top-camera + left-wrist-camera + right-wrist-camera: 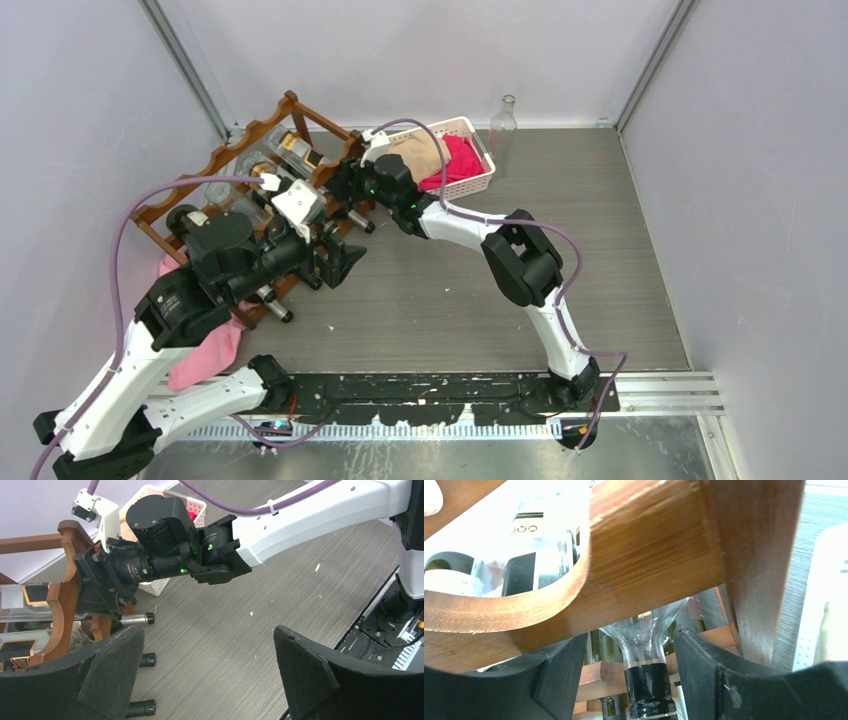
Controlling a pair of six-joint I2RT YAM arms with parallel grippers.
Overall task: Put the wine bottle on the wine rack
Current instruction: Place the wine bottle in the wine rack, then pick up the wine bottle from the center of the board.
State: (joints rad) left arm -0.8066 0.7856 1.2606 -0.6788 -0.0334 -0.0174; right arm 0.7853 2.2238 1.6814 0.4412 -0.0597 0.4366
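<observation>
Straddling bottle (pixel 647 685) neck in rack (pixel 639 555) with right gripper (pixel 631 652) parted, hovering nearby with left gripper (pixel 207 672) spread wide.

Clear wine bottle (pixel 647 680) lying in wooden wine rack (pixel 649 555).

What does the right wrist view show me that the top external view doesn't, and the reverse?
Right wrist only: the neck of a clear wine bottle, with its black cap, lies between the right hand's fingers under the wine rack's scalloped rail. The jaws are open, with a gap on one side. Top external only: a second clear bottle upright by the back wall and a pink cloth. Both: the wine rack with bottles in it, and the white basket.
</observation>
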